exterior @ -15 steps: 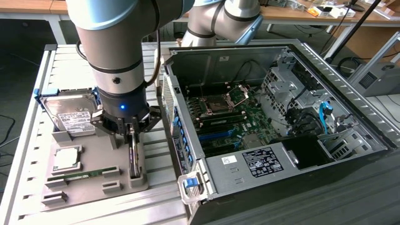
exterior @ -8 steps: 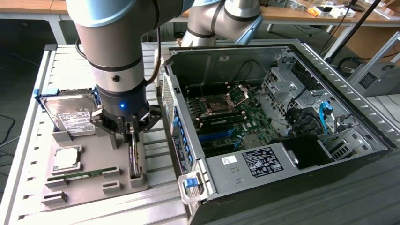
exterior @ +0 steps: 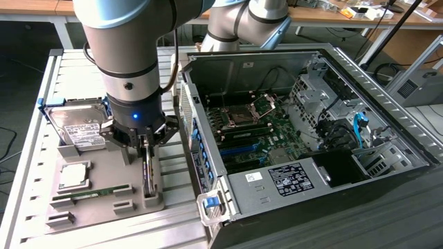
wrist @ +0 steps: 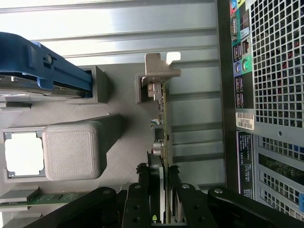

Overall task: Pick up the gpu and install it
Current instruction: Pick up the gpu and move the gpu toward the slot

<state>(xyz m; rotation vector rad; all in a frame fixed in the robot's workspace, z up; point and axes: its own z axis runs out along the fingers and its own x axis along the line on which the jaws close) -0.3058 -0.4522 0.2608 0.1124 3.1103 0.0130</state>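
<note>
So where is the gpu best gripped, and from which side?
Across its two flat faces at the upper long edge, coming straight down from above. The gpu stands on edge in the tray, with its lower edge and bracket end held by grey blocks, so the top edge is the free part. The hand hangs over that edge.

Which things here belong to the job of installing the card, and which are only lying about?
For the job: graphics card, gripped by the gripper; open computer case.
Lying about: hard drive, processor chip, memory stick.
</note>
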